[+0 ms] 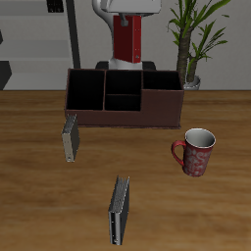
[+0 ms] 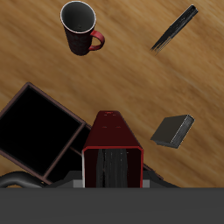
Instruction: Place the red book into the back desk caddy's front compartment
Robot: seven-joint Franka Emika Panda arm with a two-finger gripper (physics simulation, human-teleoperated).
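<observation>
front book: grey-black book [image 1: 119, 211] standing on edge nearest the front, not my target

mug: red patterned mug [image 1: 196, 151] beside it, farther back

second book: other grey-black book [image 1: 71, 137] just off the caddy's end

caddy: back desk caddy [image 1: 125, 96], maroon box, black cells; front compartment [image 1: 122, 102] looks free

red book: red book [image 1: 127, 37] upright, up above the caddy's rear, dark-red cover, thin

gripper: gripper [image 2: 112, 175] clamped on the red book's top end

step: I'm carrying, I reckon; next I'd bring it forward over that small cell, then lower it straight down

Even soft lighting, faint shadows, coarse low-resolution renders
</observation>
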